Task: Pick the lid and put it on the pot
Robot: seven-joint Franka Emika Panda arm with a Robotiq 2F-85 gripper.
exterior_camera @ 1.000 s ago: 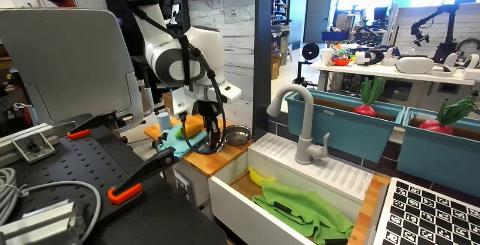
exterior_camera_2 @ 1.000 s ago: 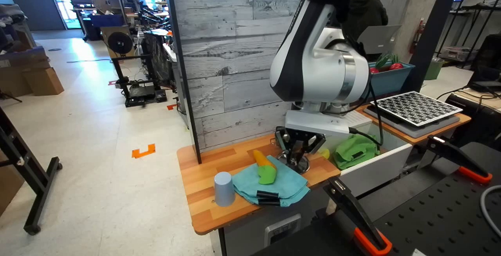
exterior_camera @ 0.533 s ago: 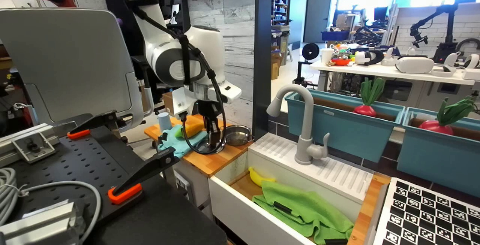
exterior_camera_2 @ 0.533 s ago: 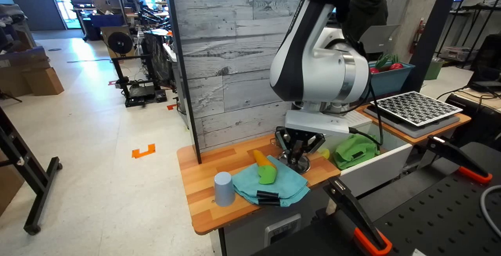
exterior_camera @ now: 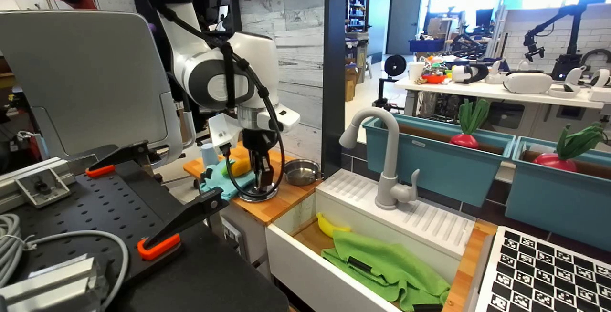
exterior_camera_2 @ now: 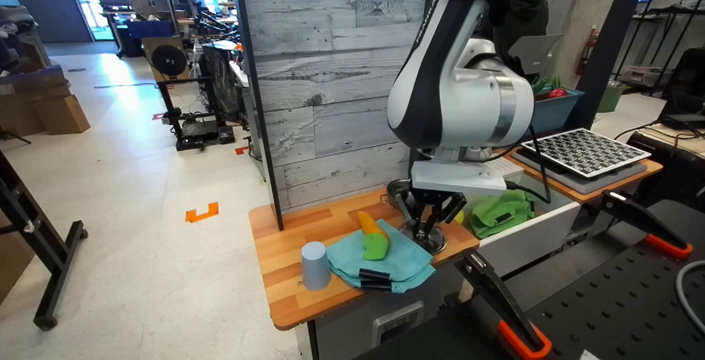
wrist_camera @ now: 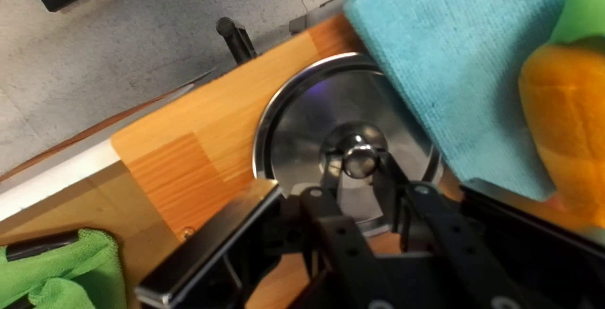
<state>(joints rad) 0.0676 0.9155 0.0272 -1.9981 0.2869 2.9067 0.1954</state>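
The lid (exterior_camera: 247,197) is round shiny silver metal with a knob. It lies at the wooden counter's front edge in both exterior views (exterior_camera_2: 439,241) and fills the middle of the wrist view (wrist_camera: 302,115). My gripper (wrist_camera: 359,160) points down, its fingertips against both sides of the knob. The gripper also shows in both exterior views (exterior_camera: 261,183) (exterior_camera_2: 423,231). Whether the lid is off the counter I cannot tell. The pot (exterior_camera: 302,173), low and metallic, stands uncovered behind the lid near the wall panel; the arm partly hides it in an exterior view (exterior_camera_2: 397,188). It is outside the wrist view.
A teal cloth (wrist_camera: 453,63) with an orange-green toy carrot (wrist_camera: 567,124) on it overlaps the lid's rim. A blue cup (exterior_camera_2: 315,266) stands beyond the cloth. A white sink basin (exterior_camera: 305,269) with faucet (exterior_camera: 389,159), toy banana (exterior_camera: 330,226) and green towel (exterior_camera: 391,264) adjoins the counter.
The gripper and lid have moved together away from the pot, toward the counter's front edge. The teal cloth has shifted slightly. The pot shows more fully now.
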